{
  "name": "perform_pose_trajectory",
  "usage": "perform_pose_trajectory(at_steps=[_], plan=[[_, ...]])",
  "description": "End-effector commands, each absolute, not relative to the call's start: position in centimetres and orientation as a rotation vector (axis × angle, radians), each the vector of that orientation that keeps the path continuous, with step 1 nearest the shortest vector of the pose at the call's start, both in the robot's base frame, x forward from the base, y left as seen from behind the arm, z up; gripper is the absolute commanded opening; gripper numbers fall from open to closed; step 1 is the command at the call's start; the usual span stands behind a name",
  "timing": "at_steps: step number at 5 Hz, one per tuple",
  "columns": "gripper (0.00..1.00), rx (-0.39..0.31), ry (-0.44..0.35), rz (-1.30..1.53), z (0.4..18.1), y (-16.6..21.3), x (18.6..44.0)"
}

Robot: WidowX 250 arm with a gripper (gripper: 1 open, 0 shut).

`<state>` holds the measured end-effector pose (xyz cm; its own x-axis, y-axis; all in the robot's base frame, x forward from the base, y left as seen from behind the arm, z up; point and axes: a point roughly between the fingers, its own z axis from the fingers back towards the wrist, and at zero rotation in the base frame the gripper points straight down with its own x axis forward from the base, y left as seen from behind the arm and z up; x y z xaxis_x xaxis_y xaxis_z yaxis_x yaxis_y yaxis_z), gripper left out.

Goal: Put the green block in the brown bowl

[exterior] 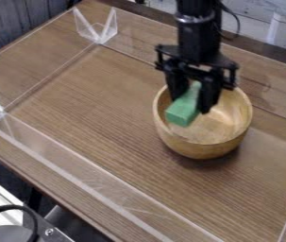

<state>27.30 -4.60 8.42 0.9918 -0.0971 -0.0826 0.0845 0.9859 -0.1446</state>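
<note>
Green block (183,108) clamped between partly closed jaws of gripper (197,102) | hangs right of frame centre, inside the rim line of brown bowl (227,138), over its left half | long axis tilted, lower end down-left | release looks next

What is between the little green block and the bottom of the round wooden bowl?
Nothing: the camera view shows only air between the green block, clamped in the black gripper, and the brown wooden bowl.
</note>
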Motion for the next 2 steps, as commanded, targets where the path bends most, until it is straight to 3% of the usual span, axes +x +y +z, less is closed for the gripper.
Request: perform_pose_trajectory(at_steps=[1, 2], plan=[[0.00, -0.141, 0.047, -0.107, 8.82, -6.06, 28.78], [0.00, -0.133, 0.077, -0.089, 8.55, -6.24, 28.66]])
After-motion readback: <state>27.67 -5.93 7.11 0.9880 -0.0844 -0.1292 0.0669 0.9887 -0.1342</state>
